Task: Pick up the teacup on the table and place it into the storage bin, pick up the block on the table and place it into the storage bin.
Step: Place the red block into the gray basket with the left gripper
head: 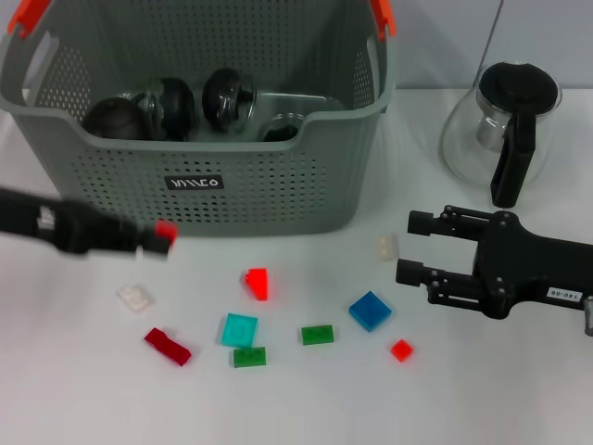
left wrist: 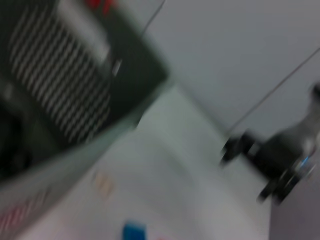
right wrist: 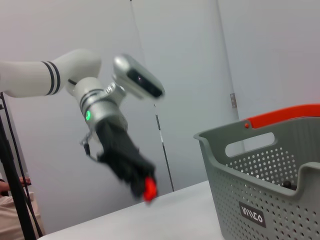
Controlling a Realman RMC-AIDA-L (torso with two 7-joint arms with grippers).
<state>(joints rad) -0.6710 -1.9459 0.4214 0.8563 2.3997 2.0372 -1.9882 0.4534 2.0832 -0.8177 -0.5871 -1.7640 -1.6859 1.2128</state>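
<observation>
The grey storage bin (head: 199, 176) stands at the back left, and dark glass teacups (head: 167, 104) lie inside it. No teacup shows on the table. My left gripper (head: 153, 236) hovers in front of the bin's left side, shut on a small red block (head: 167, 230). The right wrist view shows that gripper (right wrist: 141, 184) holding the red block (right wrist: 149, 189) in the air beside the bin (right wrist: 270, 200). My right gripper (head: 415, 248) is open at the right, above the table, with a cream block (head: 387, 247) just off its fingertips.
Several loose blocks lie in front of the bin: white (head: 135, 297), dark red (head: 168, 346), red (head: 258, 283), cyan (head: 239, 329), two green (head: 317, 335), blue (head: 370, 311) and small red (head: 401, 349). A glass teapot (head: 505, 130) with black lid stands at the back right.
</observation>
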